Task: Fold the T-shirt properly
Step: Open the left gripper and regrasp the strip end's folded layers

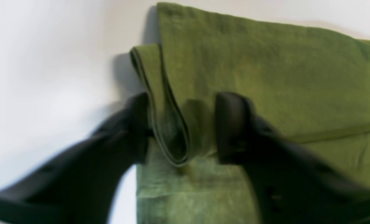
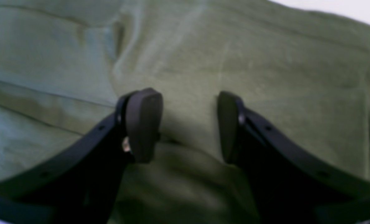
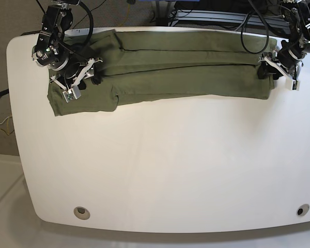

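White table (image 3: 160, 170), T-shirt (image 3: 186, 77) along far edge

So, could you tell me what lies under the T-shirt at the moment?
The T-shirt, folded into a long band, lies flat on the white table. Bare tabletop shows around it; whatever sits beneath the cloth is covered. Both grippers work at its ends.

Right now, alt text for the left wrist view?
The left gripper straddles a looped, hemmed edge of the olive-green T-shirt, fingers either side of the fold with a gap showing. The shirt lies folded on a white table; the picture is blurred.
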Controlling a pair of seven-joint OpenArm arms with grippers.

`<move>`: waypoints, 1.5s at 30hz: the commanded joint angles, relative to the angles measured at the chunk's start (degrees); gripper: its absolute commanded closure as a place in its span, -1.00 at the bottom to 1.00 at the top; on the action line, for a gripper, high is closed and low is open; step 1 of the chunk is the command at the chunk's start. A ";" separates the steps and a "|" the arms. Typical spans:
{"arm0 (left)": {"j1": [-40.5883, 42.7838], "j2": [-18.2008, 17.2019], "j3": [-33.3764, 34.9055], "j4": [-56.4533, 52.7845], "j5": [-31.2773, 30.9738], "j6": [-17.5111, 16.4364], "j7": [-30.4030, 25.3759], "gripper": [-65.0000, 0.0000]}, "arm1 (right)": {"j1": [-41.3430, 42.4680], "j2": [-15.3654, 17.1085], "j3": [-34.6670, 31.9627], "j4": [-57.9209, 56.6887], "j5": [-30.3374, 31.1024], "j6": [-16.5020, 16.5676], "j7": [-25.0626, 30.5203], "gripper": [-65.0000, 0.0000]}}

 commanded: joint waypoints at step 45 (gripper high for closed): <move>1.31 7.60 -4.14 15.56 -5.28 -2.66 8.92 1.00 | 0.73 0.41 0.29 0.82 0.37 0.32 1.31 0.15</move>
